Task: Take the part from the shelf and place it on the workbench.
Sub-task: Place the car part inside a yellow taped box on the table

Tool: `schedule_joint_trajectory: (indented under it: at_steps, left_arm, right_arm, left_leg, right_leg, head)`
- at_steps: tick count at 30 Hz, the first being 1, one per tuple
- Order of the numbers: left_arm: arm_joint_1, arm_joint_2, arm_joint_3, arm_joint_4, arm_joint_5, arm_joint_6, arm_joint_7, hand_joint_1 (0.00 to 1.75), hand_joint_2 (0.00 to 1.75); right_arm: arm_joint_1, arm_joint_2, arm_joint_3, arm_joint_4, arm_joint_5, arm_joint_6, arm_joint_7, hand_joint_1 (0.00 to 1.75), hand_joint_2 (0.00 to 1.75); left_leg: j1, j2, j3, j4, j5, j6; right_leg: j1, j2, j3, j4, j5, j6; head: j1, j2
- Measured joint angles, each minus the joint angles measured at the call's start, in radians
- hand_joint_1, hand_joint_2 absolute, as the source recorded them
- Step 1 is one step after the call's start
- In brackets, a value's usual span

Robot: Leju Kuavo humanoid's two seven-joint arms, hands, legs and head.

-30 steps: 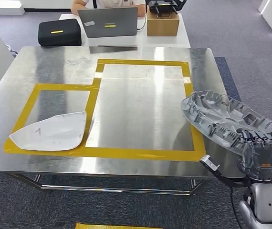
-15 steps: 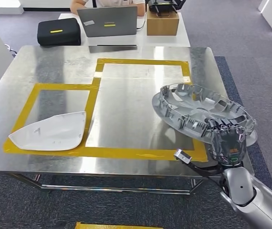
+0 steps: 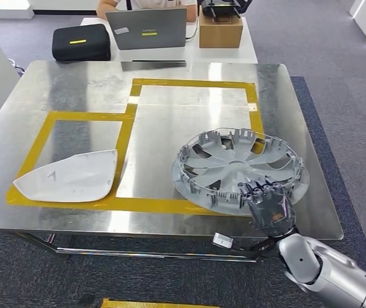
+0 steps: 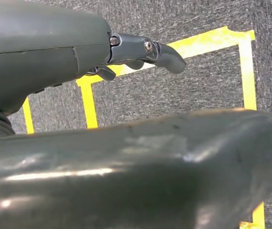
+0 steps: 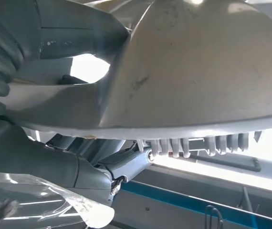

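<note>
A: One part in play in the head view: the round grey plastic wheel cover with open spokes (image 3: 239,169) sat low over the steel workbench (image 3: 74,83), inside the large yellow-taped rectangle (image 3: 137,205), near its front-right corner. The right hand (image 3: 267,204) gripped the cover's near rim, fingers curled over the edge. Couldn't tell if the cover was fully down or a touch above the metal.

B: Anything else on the bench?

A: White flat curved panel (image 3: 67,176) in the smaller taped box on the left, well apart from the cover. Black case (image 3: 81,42), laptop (image 3: 148,28) and cardboard box (image 3: 220,30) on the table behind, a person seated there.

B: Left wrist view?

A: Left hand (image 4: 141,50) hung over grey carpet with yellow floor tape (image 4: 88,102). One finger extended, nothing visibly held; couldn't tell whether it was open or curled.

B: Right wrist view?

A: Cover's underside and clip tabs (image 5: 185,143) pressed close against the hand, so the grip was on.

B: Step?

A: Placing, I'd judge, near done. Next call: settle it flat, then release without dragging the rim.
</note>
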Motion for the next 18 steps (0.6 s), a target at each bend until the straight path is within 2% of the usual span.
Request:
schedule_joint_trajectory:
  at_steps: [8, 15, 18]
  left_arm:
    - [0.0, 0.0, -0.006, 0.0, -0.006, 0.001, -0.001, 0.0, 0.0]
    - [0.0, 0.0, -0.008, 0.0, -0.015, 0.007, -0.002, 0.0, 0.0]
    - [0.001, 0.0, -0.012, 0.0, -0.022, 0.016, -0.002, 0.0, 0.0]
  right_arm:
    - [0.03, 0.003, -0.026, 0.028, 0.0, 0.0, -0.075, 1.75, 1.75]
    - [0.123, 0.043, -0.196, 0.063, 0.0, 0.0, -0.23, 1.75, 1.75]
    - [0.161, 0.072, -0.297, 0.073, 0.001, -0.001, -0.306, 1.75, 1.75]
  left_leg:
    - [0.0, 0.0, 0.0, 0.0, 0.0, 0.0]
    - [0.0, 0.0, 0.0, 0.0, 0.0, 0.0]
    - [0.0, 0.0, 0.0, 0.0, 0.0, 0.0]
  right_leg:
    - [0.0, 0.0, 0.0, 0.0, 0.0, 0.0]
    - [0.0, 0.0, 0.0, 0.0, 0.0, 0.0]
    - [0.0, 0.0, 0.0, 0.0, 0.0, 0.0]
  head:
    - [0.0, 0.0]
    - [0.0, 0.0]
    - [0.0, 0.0]
